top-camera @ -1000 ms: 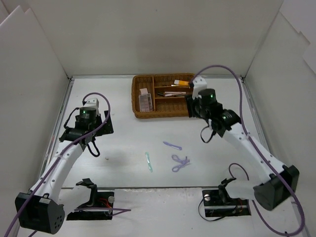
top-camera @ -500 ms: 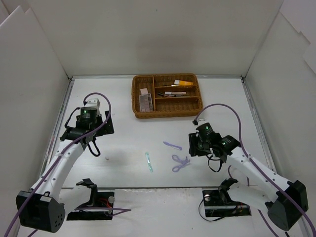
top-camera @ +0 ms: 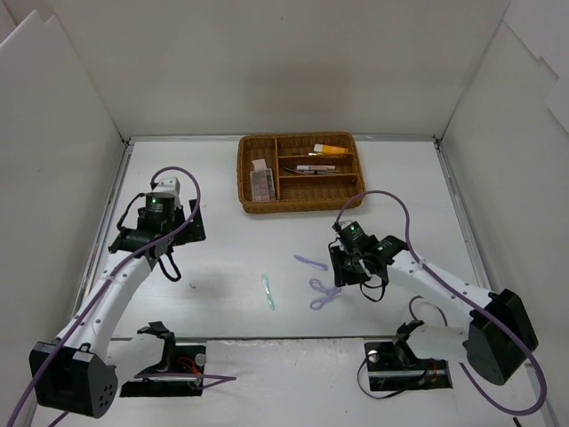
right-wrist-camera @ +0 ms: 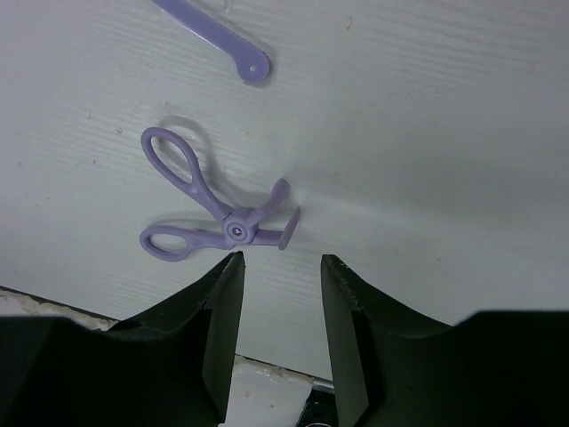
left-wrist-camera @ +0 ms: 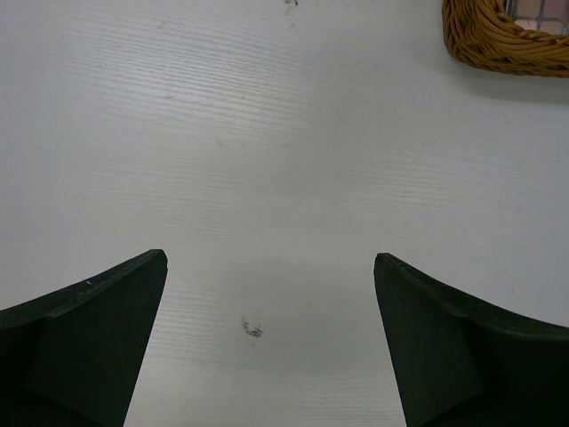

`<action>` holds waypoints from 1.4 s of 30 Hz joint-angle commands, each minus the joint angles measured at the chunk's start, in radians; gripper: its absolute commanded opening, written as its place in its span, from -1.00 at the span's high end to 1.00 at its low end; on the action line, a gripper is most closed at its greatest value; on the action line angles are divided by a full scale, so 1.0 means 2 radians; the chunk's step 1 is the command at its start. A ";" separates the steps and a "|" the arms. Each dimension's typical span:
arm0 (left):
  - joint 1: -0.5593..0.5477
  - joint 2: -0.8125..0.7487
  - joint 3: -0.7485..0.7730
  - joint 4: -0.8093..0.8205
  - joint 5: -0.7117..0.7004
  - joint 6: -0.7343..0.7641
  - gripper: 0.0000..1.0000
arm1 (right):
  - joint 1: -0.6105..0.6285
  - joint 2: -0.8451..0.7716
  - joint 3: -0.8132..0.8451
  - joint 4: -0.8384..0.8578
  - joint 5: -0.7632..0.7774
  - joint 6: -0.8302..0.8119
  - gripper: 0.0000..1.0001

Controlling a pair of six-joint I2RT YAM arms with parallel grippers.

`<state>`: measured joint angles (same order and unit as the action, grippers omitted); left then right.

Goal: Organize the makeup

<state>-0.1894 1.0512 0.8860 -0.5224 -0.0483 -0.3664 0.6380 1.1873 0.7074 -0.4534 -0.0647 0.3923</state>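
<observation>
mint tool [top-camera: 268, 291]: lying loose on table [top-camera: 222, 249], near the front edge, left of the lilac pieces, well apart from both grippers.
lilac curler [right-wrist-camera: 222, 218]: flat on table, handles splayed, loops pointing left in the wrist view, head end toward the right gripper.
right gripper [right-wrist-camera: 278, 256]: low over table, jaws drawn in to a narrow gap, nothing between them; tips just beside the curler head, contact not clear.
lilac stick [right-wrist-camera: 218, 36]: flat on table just beyond the curler, not touching it, rounded end with a small hole toward the gripper side.
left gripper [left-wrist-camera: 269, 258]: over bare table on the left side, jaws spread wide, holding nothing, only scuff marks below.
tray [top-camera: 240, 173]: wicker, divided, at the far middle of the table; one corner shows at top right of the left wrist view.
palette [top-camera: 261, 182]: in the tray's left compartment.
pencils [top-camera: 311, 167]: thin items lying lengthwise in the middle right slot.
orange tube [top-camera: 331, 149]: in the far right slot, lying lengthwise.
</observation>
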 commanded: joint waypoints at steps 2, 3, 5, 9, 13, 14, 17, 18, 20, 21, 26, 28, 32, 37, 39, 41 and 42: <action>0.003 -0.005 0.011 0.018 -0.005 0.007 -0.94 | 0.005 0.016 0.030 0.007 0.005 -0.009 0.27; 0.003 -0.005 0.011 0.018 -0.005 0.007 -0.94 | 0.006 0.020 0.032 0.007 0.005 -0.011 0.27; 0.003 -0.006 0.010 0.018 -0.004 0.007 -0.94 | 0.008 0.032 0.039 0.007 0.005 -0.014 0.27; 0.003 -0.006 0.011 0.018 -0.004 0.007 -0.94 | 0.012 0.057 0.054 0.007 0.005 -0.024 0.29; 0.003 -0.008 0.011 0.017 -0.005 0.007 -0.94 | 0.014 0.080 0.060 0.009 0.002 -0.031 0.32; 0.003 -0.008 0.011 0.017 -0.005 0.007 -0.94 | 0.015 0.084 0.060 0.009 0.001 -0.031 0.34; 0.003 -0.009 0.011 0.017 -0.007 0.007 -0.94 | 0.015 0.093 0.060 0.010 0.001 -0.031 0.39; 0.003 -0.009 0.010 0.017 -0.007 0.007 -0.94 | 0.015 0.097 0.059 0.010 0.002 -0.031 0.40; 0.003 -0.008 0.011 0.017 -0.006 0.007 -0.94 | 0.016 0.101 0.059 0.010 0.003 -0.031 0.44; 0.003 -0.008 0.011 0.017 -0.007 0.007 -0.94 | 0.016 0.105 0.060 0.010 0.002 -0.030 0.46; 0.003 -0.008 0.011 0.017 -0.005 0.008 -0.94 | 0.018 0.113 0.060 0.009 -0.004 -0.028 0.52; 0.003 -0.007 0.011 0.017 -0.005 0.008 -0.94 | 0.019 0.113 0.060 0.010 -0.004 -0.028 0.53; 0.003 -0.006 0.011 0.017 -0.005 0.008 -0.94 | 0.018 0.120 0.063 0.009 -0.001 -0.027 0.64; 0.003 -0.006 0.011 0.017 -0.005 0.008 -0.94 | 0.022 0.123 0.064 0.009 0.004 -0.027 0.94; 0.003 -0.007 0.012 0.017 -0.005 0.008 -0.94 | 0.021 0.120 0.065 0.010 0.006 -0.026 1.00; 0.003 -0.008 0.012 0.017 -0.006 0.008 -0.94 | 0.021 0.111 0.074 0.008 0.011 -0.024 1.00; 0.003 -0.008 0.012 0.017 -0.005 0.008 -0.94 | 0.021 0.100 0.080 0.007 0.016 -0.023 1.00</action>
<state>-0.1894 1.0508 0.8860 -0.5228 -0.0486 -0.3664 0.6743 1.4319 0.8082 -0.4301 -0.0662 0.3382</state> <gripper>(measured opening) 0.970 0.031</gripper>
